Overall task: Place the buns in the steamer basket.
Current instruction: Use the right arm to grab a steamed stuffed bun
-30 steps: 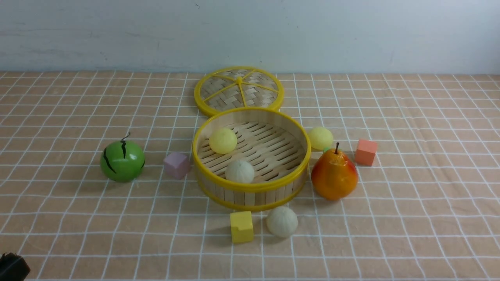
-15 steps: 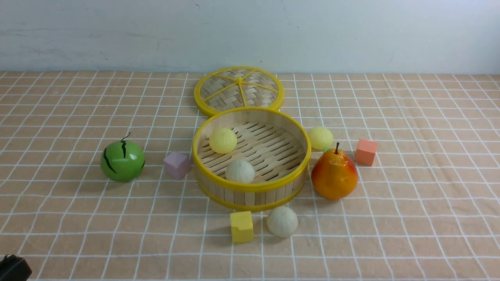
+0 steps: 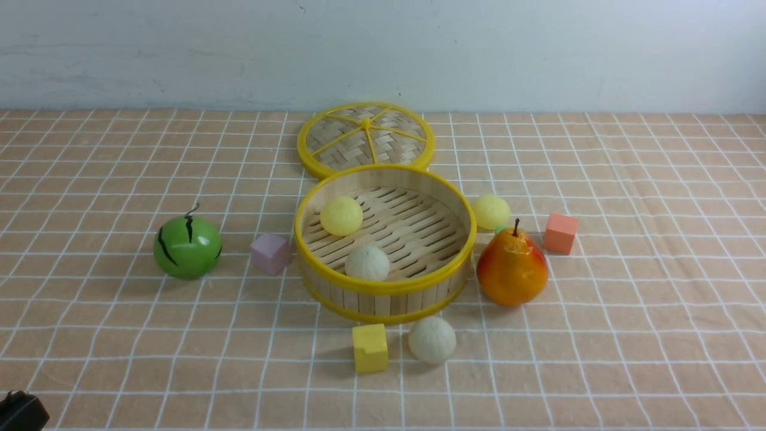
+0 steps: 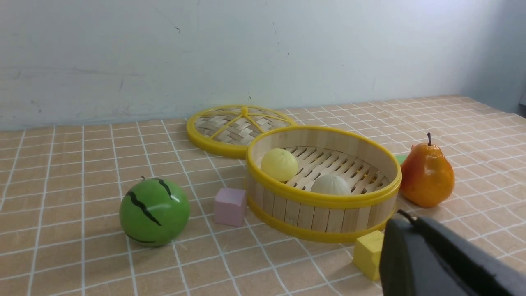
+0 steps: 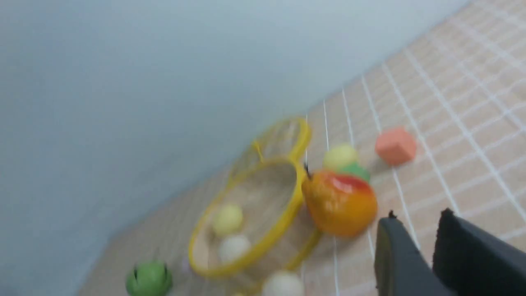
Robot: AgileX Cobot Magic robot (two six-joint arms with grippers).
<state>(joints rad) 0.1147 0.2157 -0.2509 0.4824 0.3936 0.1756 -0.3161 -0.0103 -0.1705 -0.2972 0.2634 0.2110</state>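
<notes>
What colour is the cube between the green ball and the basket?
The cube is pale purple, almost pink; the front view shows it best.

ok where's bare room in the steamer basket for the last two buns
The steamer basket's right half is bare, from the yellow bun and white bun to its right wall. Crowded outside by the pear.

View: blurred, tilted.
Pincer (image 5: 417, 216): two dark fingers, narrow gap, nothing between.
Steamer basket (image 5: 292, 205): holds pale yellow bun (image 5: 228, 219) and off-white bun (image 5: 234, 247).
Pear (image 5: 341, 201): just beside the basket rim.
Second yellow bun (image 5: 339, 156): on desk (image 5: 472, 123), beyond the pear.
Second off-white bun (image 5: 283, 284): outside the basket, cut by the frame edge.
Orange cube (image 5: 395, 146): apart from the pear.
</notes>
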